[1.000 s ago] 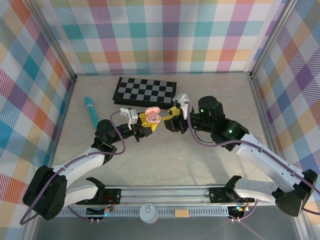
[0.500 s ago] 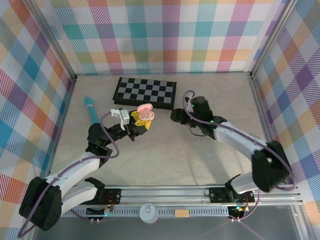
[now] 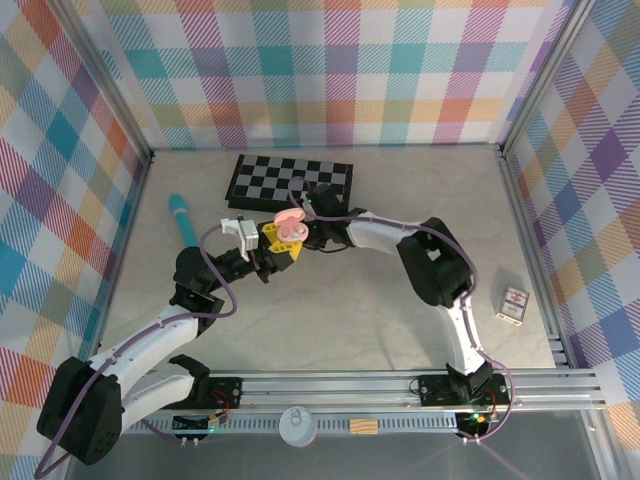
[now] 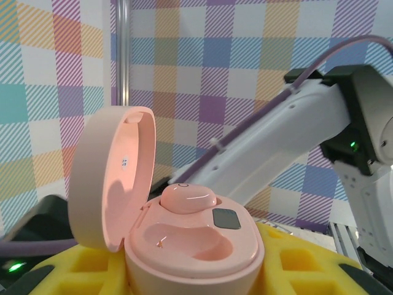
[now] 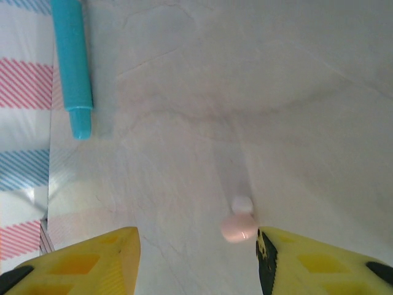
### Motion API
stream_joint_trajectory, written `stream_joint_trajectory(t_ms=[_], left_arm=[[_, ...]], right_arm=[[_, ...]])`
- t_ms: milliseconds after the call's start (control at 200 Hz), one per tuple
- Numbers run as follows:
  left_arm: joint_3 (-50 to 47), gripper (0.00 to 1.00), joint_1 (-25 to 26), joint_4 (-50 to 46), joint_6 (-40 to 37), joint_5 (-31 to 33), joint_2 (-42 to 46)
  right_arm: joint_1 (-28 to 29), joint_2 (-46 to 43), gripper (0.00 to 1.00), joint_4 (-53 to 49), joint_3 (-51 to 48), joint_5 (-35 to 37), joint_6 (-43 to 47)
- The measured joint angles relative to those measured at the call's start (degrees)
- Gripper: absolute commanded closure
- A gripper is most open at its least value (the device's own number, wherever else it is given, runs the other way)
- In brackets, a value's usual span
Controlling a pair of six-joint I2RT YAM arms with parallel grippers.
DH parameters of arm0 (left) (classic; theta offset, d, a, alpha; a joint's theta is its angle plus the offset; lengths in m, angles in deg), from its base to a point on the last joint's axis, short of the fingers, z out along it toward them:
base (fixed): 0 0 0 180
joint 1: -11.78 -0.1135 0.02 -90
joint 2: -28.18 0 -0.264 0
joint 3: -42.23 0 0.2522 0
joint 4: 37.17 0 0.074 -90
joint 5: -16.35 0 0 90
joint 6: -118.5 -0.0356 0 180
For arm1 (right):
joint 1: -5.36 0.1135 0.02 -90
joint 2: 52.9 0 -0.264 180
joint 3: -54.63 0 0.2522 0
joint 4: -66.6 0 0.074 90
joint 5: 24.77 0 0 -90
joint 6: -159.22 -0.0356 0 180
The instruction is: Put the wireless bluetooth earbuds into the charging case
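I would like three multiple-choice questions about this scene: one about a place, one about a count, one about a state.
1. From the chessboard, the teal stick lies: A left; B right; C on top.
2. The pink case holds: A nothing; B one earbud; C two earbuds.
3. The case's lid is: A shut; B off; C open.
Key: A, the stick lies past the board's left end; B, one earbud sits beside an empty well; C, the lid stands up on its hinge.
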Motion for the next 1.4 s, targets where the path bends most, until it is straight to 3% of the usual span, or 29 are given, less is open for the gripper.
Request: stream_joint_trajectory(t_ms=[250,375,1110,1400], left_arm=[[0.0,0.68,0.0,0.0,0.0,-0.1,0.0],[0.0,0.68,0.0,-0.3,0.0,-0.3,0.0],[0.2,0.68,0.0,-1.3,0.0,-0.4,0.0],[0.2,0.68,0.0,-1.4,-0.2,-0.4,0.0]], right_arm=[[0.0,10.5,0.48,-8.3,15.1,-4.6,7.6],[0.0,13.2,0.48,-11.4,18.0,-7.2,10.1],[1.2,6.5,0.53,-13.3,7.5,-13.1,16.0],[1.4,3.5,0.54,-13.0,5.4,-7.9,16.4]])
